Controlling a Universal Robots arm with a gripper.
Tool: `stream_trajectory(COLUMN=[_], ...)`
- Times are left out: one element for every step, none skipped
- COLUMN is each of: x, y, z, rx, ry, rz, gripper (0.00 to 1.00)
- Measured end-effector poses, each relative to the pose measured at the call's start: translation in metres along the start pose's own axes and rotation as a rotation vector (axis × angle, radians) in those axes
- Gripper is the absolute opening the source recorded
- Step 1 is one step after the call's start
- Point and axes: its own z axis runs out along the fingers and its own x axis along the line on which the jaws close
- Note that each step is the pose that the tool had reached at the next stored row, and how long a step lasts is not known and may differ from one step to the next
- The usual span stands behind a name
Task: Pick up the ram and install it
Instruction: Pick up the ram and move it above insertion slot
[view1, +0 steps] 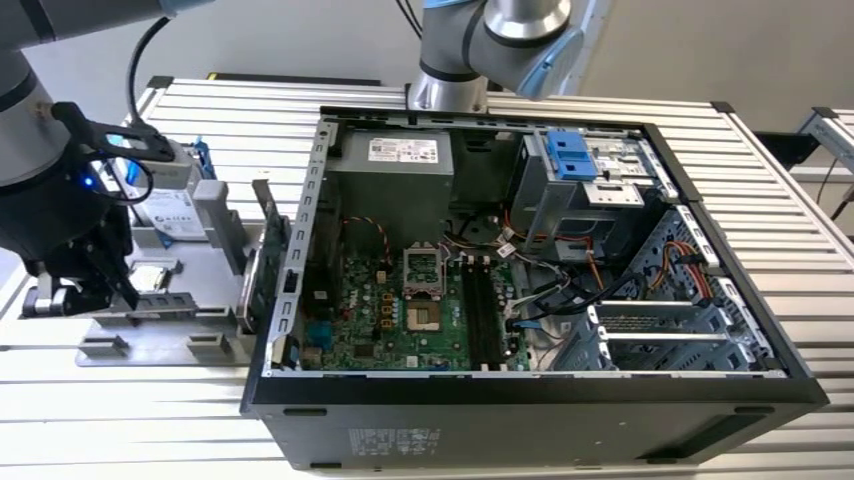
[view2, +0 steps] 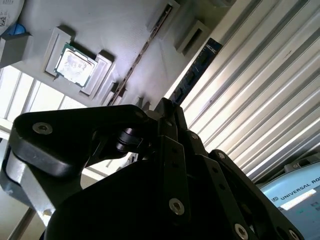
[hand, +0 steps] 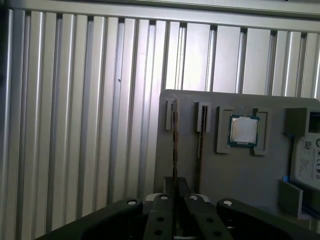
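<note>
**Robot gripper holding a memory stick above a parts tray**

The black gripper (hand: 175, 186) hung over the tray's (hand: 235, 175) outer edge, in line with the ram (hand: 174, 145). It was clamped on the ram.

The ram was held on edge above the tray's outermost pair of holders, just inside the rim that met the slatted table (hand: 75, 125). It was a thin, dark bluish strip carrying chips.

By its look it would be light and stiff but brittle, with smooth faces that could slip. A sensible hold would be across its two flat faces near the top edge, away from the contacts along the bottom. It would have needed to be lifted straight up so that it did not bend.

One holder further into the tray, another thin board (hand: 200, 145) stood parallel to the ram and close beside it. Past that, near the tray's middle, a square processor chip (hand: 243, 130) lay flat in its own recess. At the tray's far side lay a hard drive (hand: 305, 160) with a white printed label.

Beyond the tray, in the exterior view, a green expansion card (view1: 274, 260) stood upright on the tray edge facing the open computer case (view1: 534, 395). Inside the case the motherboard (view1: 387, 320) lay exposed.

Stickers with small print sat on the power supply and on the case's front wall. There was lettering on the arm as well.
</note>
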Motion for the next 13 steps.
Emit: stream_trajectory(x=[0.0, 0.0, 0.0, 0.0, 0.0, 0.0001, 0.0001, 0.0, 0.0, 0.0, 0.0, 0.0, 0.0], y=[0.0, -0.0001, -0.0001, -0.0001, -0.0001, 0.0, 0.0, 0.0, 0.0, 0.0, 0.0, 0.0001, 0.0001], z=[0.0, 0.0, -0.0001, 0.0, -0.0002, -0.0005, -0.0012, -0.0018, -0.0024, -0.0034, -0.0043, -0.0053, -0.0063], rx=[0.0, 0.0, 0.0, 0.0, 0.0, -0.0002, -0.0005, -0.0003, 0.0, -0.0001, -0.0001, -0.0001, -0.0001], ry=[-0.0002, -0.0004, -0.0006, -0.0006, -0.0007, -0.0005, -0.0003, -0.0005, -0.0007, -0.0007, -0.0006, -0.0006, -0.0006], rz=[0.0, 0.0, 0.0, 0.0, 0.0, 0.0, 0.0, 0.0, 0.0, 0.0, 0.0, 0.0, 0.0], gripper=[0.0, 0.0, 0.0, 0.0, 0.0, 0.0, 0.0, 0.0, 0.0, 0.0, 0.0, 0.0, 0.0])
